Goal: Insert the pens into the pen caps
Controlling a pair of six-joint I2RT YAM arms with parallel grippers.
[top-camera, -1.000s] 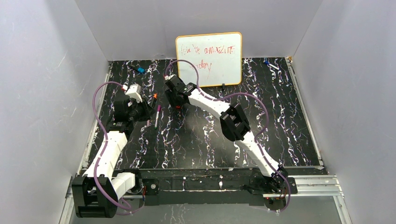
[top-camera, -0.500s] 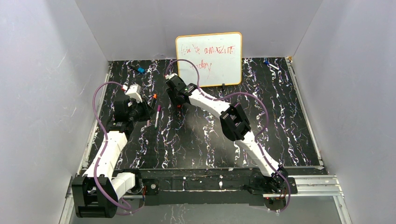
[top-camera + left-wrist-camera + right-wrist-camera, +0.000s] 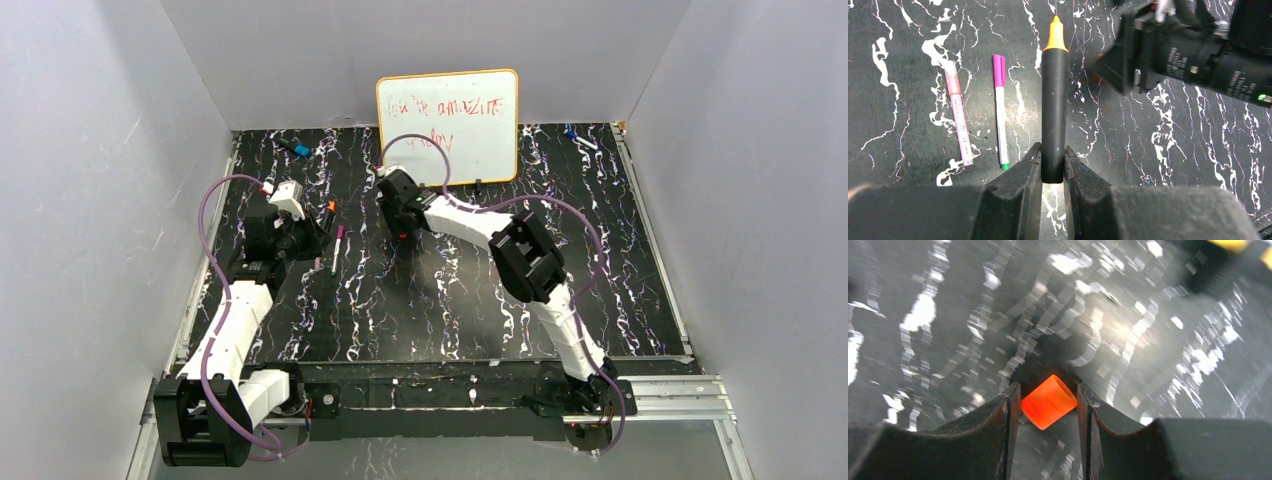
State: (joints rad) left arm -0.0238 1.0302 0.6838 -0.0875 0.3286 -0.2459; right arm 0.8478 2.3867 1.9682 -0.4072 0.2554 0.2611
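Clenched the left fingers (image 3: 1023, 172) on the tail end of the black marker (image 3: 1054, 100), its orange tip pointing straight out above the bench (image 3: 908, 65), with a pink pen (image 3: 958, 120) and a purple-capped pen (image 3: 1000, 115) lying side by side just to its left. Pinched the orange cap (image 3: 1048, 401) between the right fingers (image 3: 1007, 415), skewed in the grip, down at the bench and away from the marker's tip. Judged the risk to be misalignment: with the cap tilted and the marker held only by its tail, could catch on the rim, lever the marker sideways or squeeze the cap out.
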